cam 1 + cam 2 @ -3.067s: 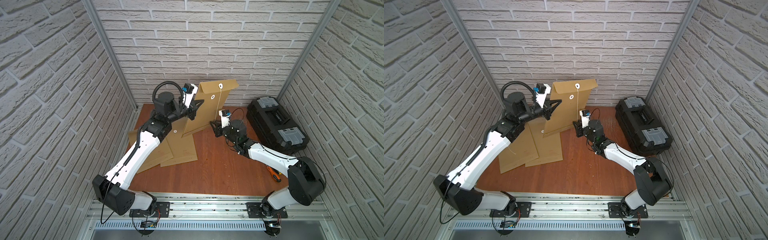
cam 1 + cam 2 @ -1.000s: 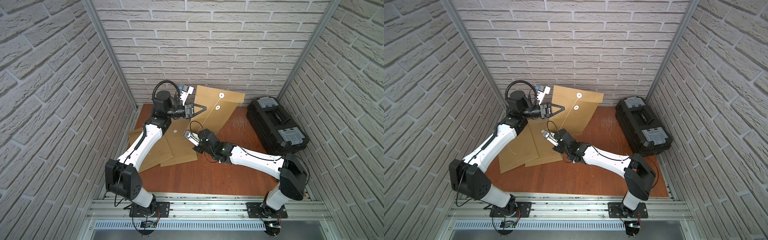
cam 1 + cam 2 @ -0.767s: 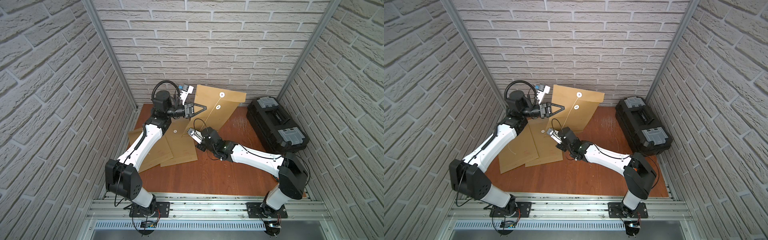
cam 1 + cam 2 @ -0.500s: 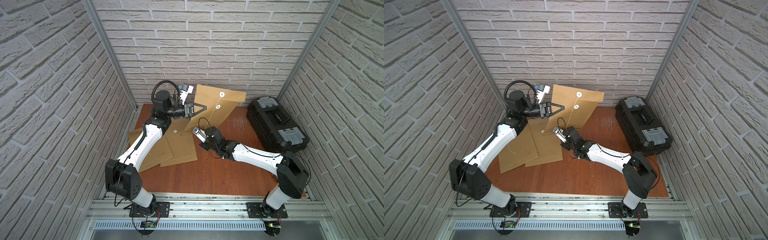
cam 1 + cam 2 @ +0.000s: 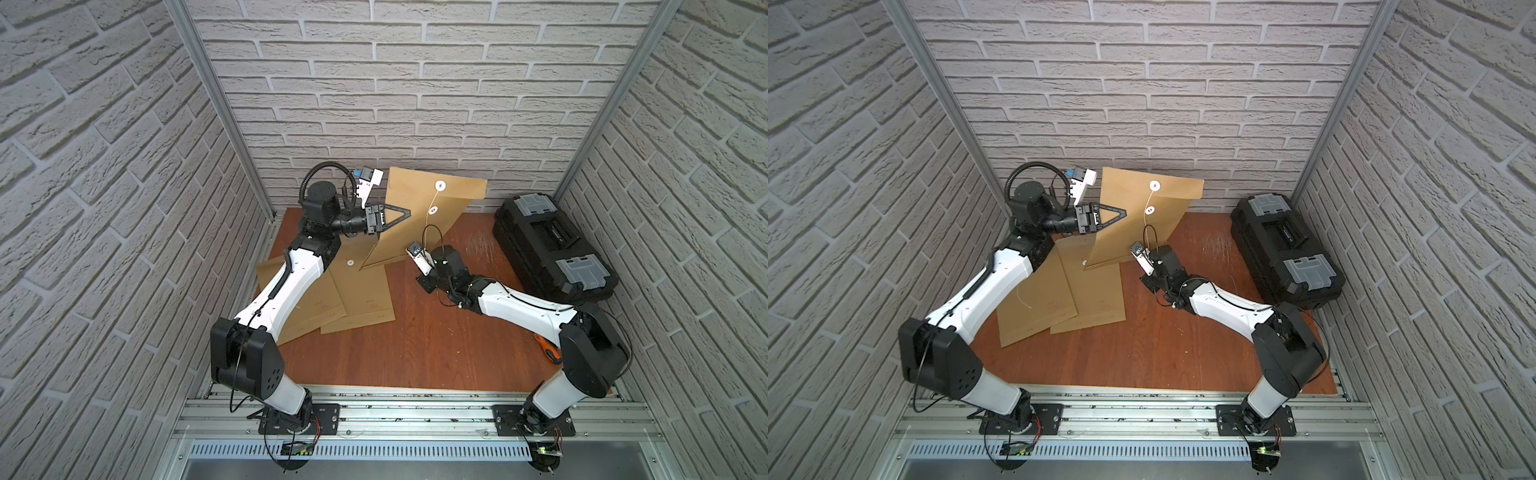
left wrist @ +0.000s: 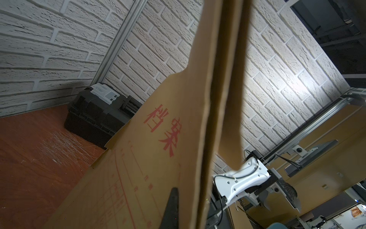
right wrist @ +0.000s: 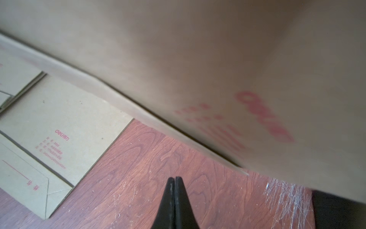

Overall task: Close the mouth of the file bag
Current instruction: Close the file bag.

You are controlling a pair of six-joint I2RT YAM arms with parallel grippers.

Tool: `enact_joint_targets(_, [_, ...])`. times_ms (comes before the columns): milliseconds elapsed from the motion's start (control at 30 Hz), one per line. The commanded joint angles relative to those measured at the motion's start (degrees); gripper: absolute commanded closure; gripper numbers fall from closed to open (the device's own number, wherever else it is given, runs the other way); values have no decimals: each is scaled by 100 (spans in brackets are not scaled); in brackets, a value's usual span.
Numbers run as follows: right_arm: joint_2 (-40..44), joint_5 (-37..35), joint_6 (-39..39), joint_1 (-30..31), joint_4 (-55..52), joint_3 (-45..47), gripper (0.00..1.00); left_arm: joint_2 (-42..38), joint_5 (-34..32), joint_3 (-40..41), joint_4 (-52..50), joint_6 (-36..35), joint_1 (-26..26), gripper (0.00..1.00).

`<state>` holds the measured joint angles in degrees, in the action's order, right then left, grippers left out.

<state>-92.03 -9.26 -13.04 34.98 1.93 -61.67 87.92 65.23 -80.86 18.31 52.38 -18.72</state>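
Lying nearest: orange-handled tool (image 5: 546, 350) on the wooden surface (image 5: 415, 349), beside the right arm's elbow
Spare envelopes (image 5: 357, 299): flat and overlapping, left of centre
Right pincer (image 7: 174, 179): tips together, low over the surface, just beside the file bag's lower edge; any hold on the string cannot be made out
File bag (image 5: 455, 195): raised on edge, tilted, towards the back; white string (image 5: 435, 198) between its two buttons
Left pincer (image 5: 406, 213): clamped on the bag's left edge
Black toolbox (image 5: 548, 249): back right corner, apart from the bag
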Motion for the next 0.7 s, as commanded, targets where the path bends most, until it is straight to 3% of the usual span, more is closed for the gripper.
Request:
enact_joint_targets(0, [416, 707, 524, -254, 243, 101, 97, -115, 83, 109, 481, 248, 93, 100])
enact_joint_targets(267, [594, 1860, 1267, -761, 259, 288, 97, -74, -115, 289, 866, 679, 239, 100])
enact_joint_targets(433, [434, 2037, 1488, -896, 226, 343, 97, -23, -243, 407, 1501, 1333, 375, 100])
enact_joint_targets(567, [475, 2390, 1632, -896, 450, 513, 97, -29, -341, 446, 1495, 1382, 471, 100])
enact_joint_targets(667, [428, 2858, 1829, -881, 435, 446, 90, -3, -327, 372, 1406, 1270, 475, 100])
